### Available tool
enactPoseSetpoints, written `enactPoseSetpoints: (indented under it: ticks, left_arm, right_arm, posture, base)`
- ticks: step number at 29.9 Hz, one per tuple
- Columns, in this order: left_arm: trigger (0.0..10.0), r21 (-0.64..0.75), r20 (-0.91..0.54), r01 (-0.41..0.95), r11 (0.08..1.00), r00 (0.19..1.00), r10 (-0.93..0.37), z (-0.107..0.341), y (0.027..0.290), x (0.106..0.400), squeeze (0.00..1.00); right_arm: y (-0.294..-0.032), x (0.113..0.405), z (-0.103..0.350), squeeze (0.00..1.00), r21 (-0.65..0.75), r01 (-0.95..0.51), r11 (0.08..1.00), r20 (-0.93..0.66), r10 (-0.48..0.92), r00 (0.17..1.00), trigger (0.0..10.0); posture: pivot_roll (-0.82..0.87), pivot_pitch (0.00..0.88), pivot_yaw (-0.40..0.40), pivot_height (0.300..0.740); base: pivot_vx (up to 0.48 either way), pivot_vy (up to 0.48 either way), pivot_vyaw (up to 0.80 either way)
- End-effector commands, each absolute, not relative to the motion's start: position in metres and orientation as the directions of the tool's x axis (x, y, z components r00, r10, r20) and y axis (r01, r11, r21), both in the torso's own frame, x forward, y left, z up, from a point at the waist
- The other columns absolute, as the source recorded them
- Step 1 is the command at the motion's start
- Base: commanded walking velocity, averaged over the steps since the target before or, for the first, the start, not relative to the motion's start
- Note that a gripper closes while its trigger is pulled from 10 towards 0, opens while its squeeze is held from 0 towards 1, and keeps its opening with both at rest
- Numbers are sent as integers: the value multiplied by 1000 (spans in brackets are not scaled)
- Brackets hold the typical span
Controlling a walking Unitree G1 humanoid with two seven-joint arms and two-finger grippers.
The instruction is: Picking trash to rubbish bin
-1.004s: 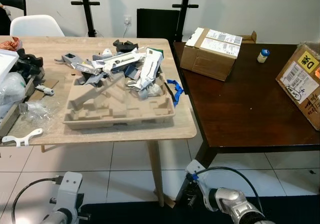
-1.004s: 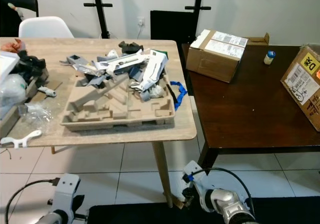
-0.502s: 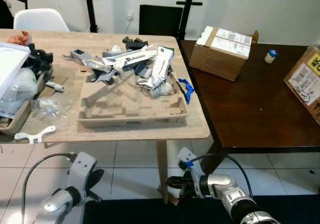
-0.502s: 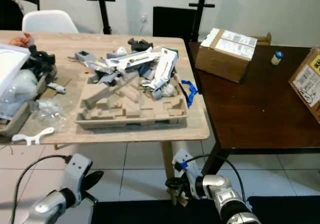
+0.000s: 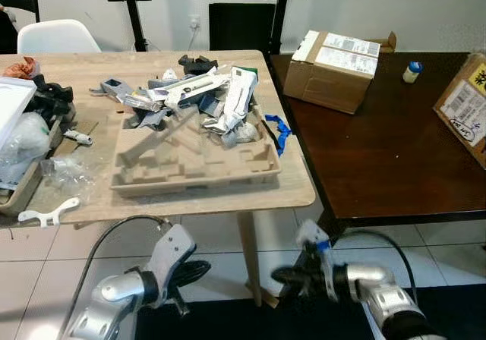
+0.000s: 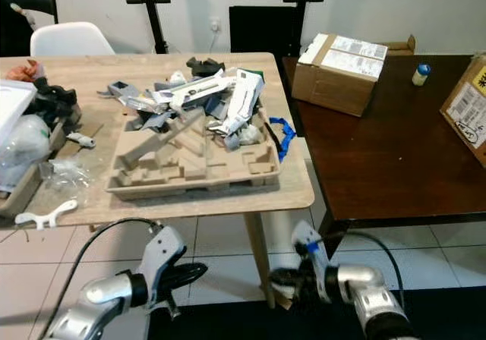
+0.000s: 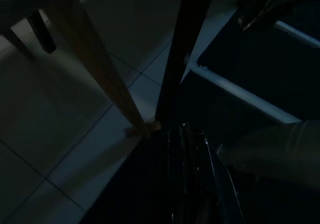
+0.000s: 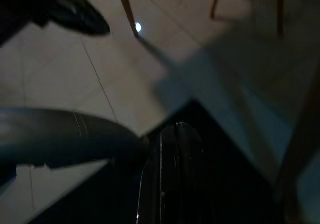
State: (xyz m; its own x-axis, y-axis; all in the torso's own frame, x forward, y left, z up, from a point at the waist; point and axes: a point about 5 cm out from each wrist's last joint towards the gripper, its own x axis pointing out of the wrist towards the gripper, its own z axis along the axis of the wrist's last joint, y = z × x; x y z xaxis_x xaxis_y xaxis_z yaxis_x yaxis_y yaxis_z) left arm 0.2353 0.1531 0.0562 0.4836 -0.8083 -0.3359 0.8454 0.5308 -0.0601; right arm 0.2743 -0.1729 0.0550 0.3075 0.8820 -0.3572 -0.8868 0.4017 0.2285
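Trash lies on the light wooden table (image 5: 292, 192): a moulded cardboard tray (image 5: 190, 169) with a heap of white and grey packaging scraps (image 5: 201, 97) on its far side, a blue strap (image 5: 278, 130), crumpled clear plastic (image 5: 70, 168) and a white plastic piece (image 5: 44, 212). Both grippers hang low in front of the table, below its edge. My left gripper (image 5: 199, 269) points toward the table leg (image 5: 249, 260), its fingers (image 7: 189, 169) pressed together and empty. My right gripper (image 5: 287, 277) is just right of that leg, its fingers (image 8: 175, 169) together as well.
A dark brown table (image 5: 380, 158) adjoins on the right, carrying a cardboard box (image 5: 338, 59), a second box (image 5: 465, 108) and a small bottle (image 5: 411, 70). A white chair (image 5: 57, 35) and black stands are behind. A bin of clutter (image 5: 23, 139) fills the left end. A black mat (image 5: 228, 325) covers the floor below.
Both arms have swung up and forward; the left gripper has moved right toward the table leg. The camera shifted slightly, so the whole scene slid.
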Motion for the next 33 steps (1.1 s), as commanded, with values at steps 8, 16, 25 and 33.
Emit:
enactPoseSetpoints:
  ticks: [8, 16, 25, 33]
  left_arm:
    - [10000, -76, -233, 915, 396, 370, -899, 123, 157, 228, 0]
    - [10000, -20, -33, 943, 331, 330, -943, 199, 159, 240, 0]
    - [10000, 349, -26, 537, 768, 824, -565, 222, 178, 312, 0]
    - [10000, 344, -31, 448, 825, 884, -467, 229, 180, 337, 0]
  right_arm:
    - [-157, 263, 149, 0, 226, -974, 26, -127, 992, -3, 10000]
    - [-162, 283, 206, 0, 165, -986, -9, 35, 999, -3, 10000]
    - [-150, 345, 202, 0, -65, -835, 546, -81, 831, 550, 10000]
    - [-136, 381, 204, 1000, -68, -641, 764, -42, 640, 767, 10000]
  posture:
    - [34, 59, -31, 740]
    - [50, 65, -48, 740]
    - [47, 72, -46, 740]
    - [41, 79, -28, 740]
  base:
    - [0, 0, 0]
    - [0, 0, 0]
    - [0, 0, 0]
    - [0, 0, 0]
